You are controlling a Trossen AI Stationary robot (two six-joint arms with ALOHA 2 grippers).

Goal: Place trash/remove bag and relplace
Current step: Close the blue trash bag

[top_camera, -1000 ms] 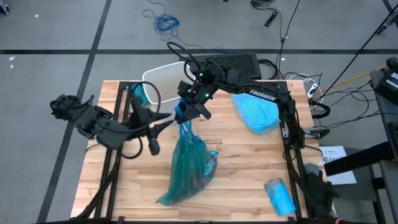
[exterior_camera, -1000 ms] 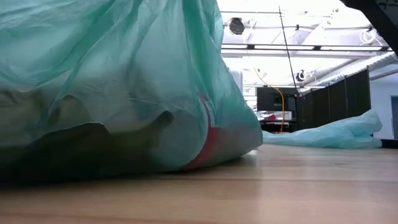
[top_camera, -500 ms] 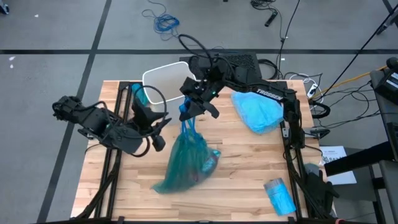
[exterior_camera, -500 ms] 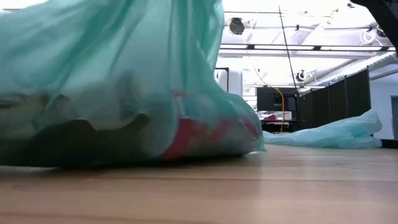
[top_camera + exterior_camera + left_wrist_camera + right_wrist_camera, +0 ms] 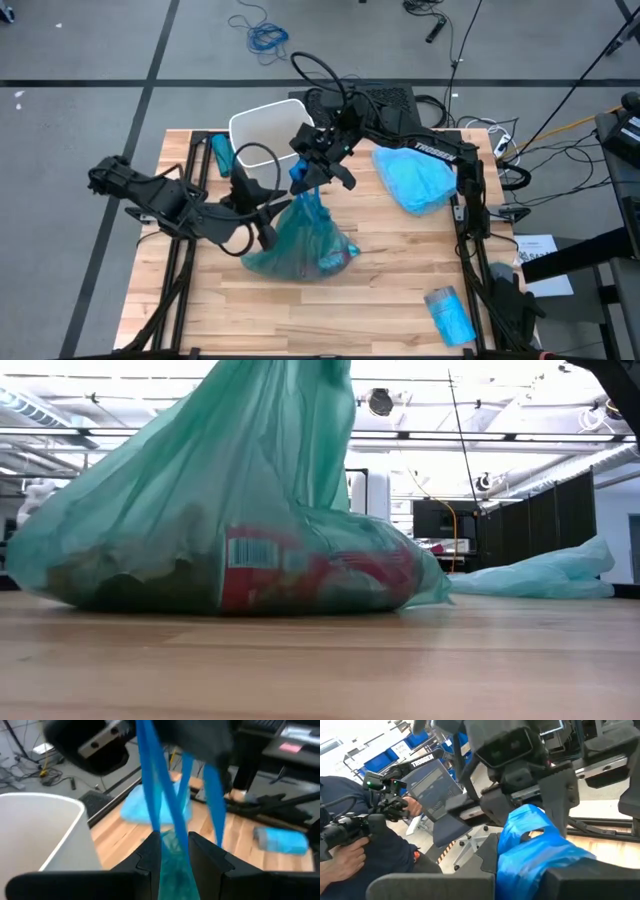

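A teal trash bag (image 5: pixel 303 250) sits with its bottom on the table (image 5: pixel 400 270). In the low view the trash shows through it: a red-and-white labelled bottle (image 5: pixel 262 566) and brown paper wads (image 5: pixel 120 575). Blue drawstrings (image 5: pixel 150 785) rise from the bag's neck to my right gripper (image 5: pixel 304 177), which is shut on them above the bag. My left gripper (image 5: pixel 273 224) has come in from the table's left. It is open, both fingertips just left of the bag's neck (image 5: pixel 174 854). My right gripper pinches the bunched blue drawstring (image 5: pixel 535 845) between its two fingers, which point about level. The strings run down taut from it. The bag hangs below it, bottom on the table. My left gripper is close by the neck; I cannot tell whether its fingers touch it.
A white bin (image 5: pixel 268 128) stands at the far left of the table, just behind the bag. A loose pale blue bag (image 5: pixel 412 180) lies at the far right and a blue roll (image 5: pixel 449 314) at the near right. A person (image 5: pixel 365 845) stands beyond the table.
The bag lay stretched toward the near edge. It has been drawn up and toward the far edge, its bottom sliding along the table, and it now sits bunched under my right gripper. My left gripper has moved right and down toward the bag's neck.
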